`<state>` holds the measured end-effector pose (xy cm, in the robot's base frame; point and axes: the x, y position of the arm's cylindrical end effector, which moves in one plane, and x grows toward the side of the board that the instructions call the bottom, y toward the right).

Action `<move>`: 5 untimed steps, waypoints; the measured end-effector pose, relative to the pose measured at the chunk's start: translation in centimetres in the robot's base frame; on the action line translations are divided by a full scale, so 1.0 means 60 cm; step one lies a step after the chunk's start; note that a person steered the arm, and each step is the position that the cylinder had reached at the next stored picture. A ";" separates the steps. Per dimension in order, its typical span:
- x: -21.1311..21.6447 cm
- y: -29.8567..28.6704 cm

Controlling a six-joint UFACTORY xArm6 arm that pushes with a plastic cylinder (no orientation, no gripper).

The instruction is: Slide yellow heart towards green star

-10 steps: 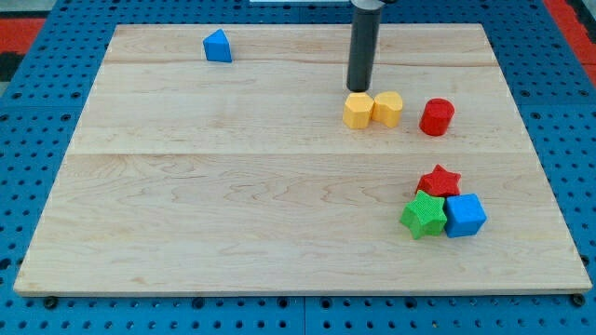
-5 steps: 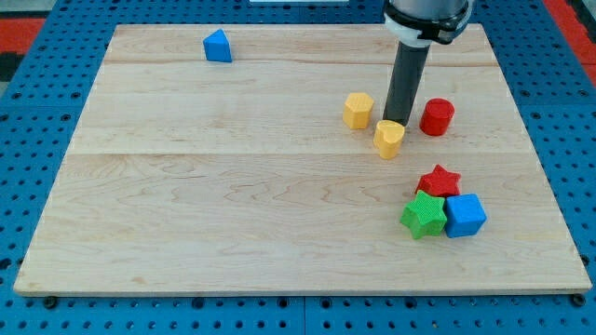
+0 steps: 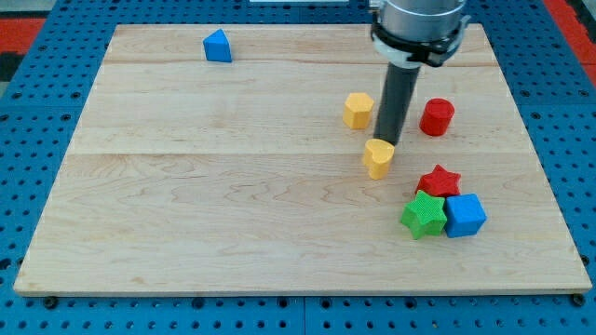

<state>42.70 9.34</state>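
Seven small coloured blocks sit on my pale, grained wooden desk. Nearest the view's bottom, at the right, is a tight cluster: the ribbed green star block, the blue cube block touching it on its right, and the red star block just behind, touching both.

Up and to the left of that cluster, near but apart from it, lies the yellow heart block. My tip rests against the heart's upper edge, on the side away from the green star in depth. I have no hand to open or close, only a straight dark rod, so nothing is held; the heart is merely touched.

Farther back, the yellow hexagonal block stands to the left of my rod and the red cylinder block to its right, both apart from the heart. Farthest, near the view's top left and well apart from everything, is the blue triangular block. Around the desk runs a blue perforated board.
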 end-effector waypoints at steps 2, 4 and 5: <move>0.059 -0.045; 0.111 -0.025; 0.001 -0.043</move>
<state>42.78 6.73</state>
